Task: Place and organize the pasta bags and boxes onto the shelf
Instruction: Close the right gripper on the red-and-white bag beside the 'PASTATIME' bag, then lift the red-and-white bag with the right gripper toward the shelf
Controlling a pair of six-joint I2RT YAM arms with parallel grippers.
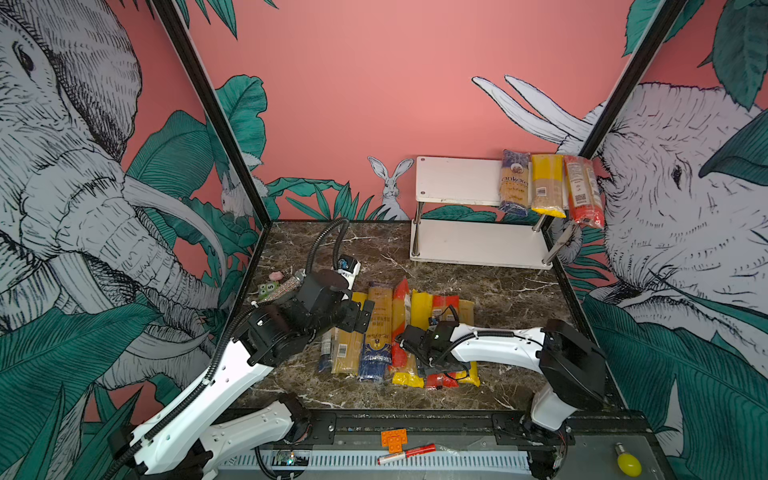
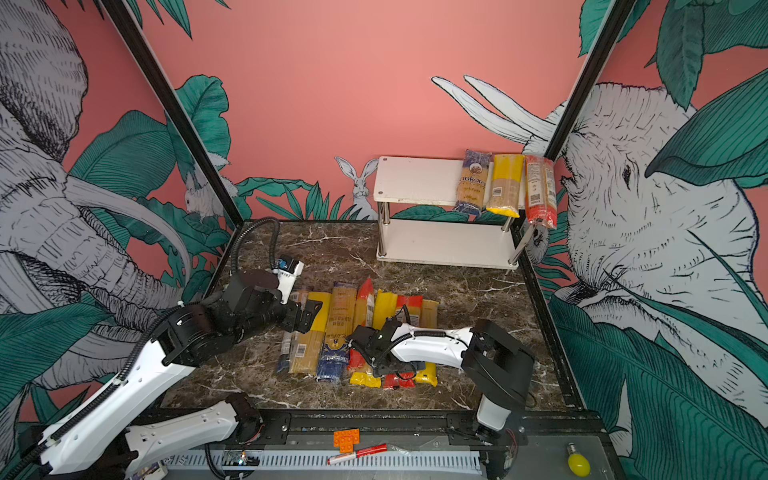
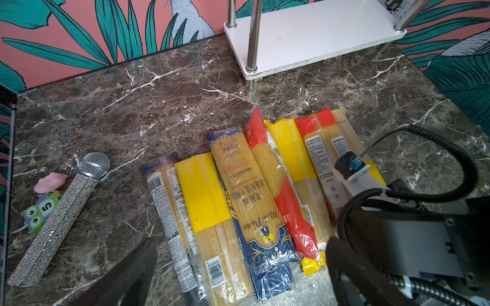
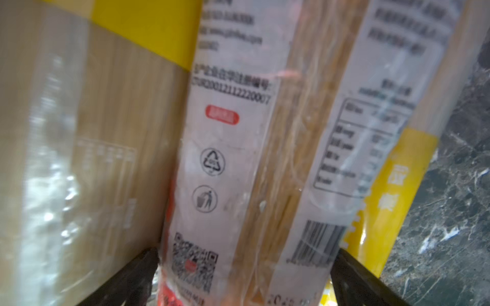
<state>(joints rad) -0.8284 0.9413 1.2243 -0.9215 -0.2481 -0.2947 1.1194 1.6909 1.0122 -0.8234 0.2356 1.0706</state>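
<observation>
**Reaching wide over the spaghetti row**

The right gripper stands wide open, low over a clear, red-ended spaghetti pack, with one finger on each side of it. The left gripper hangs wide open above the row of long pasta packs on the dark marble table. Three packs lie on the top board of the white two-tier shelf, at its right end.
</observation>
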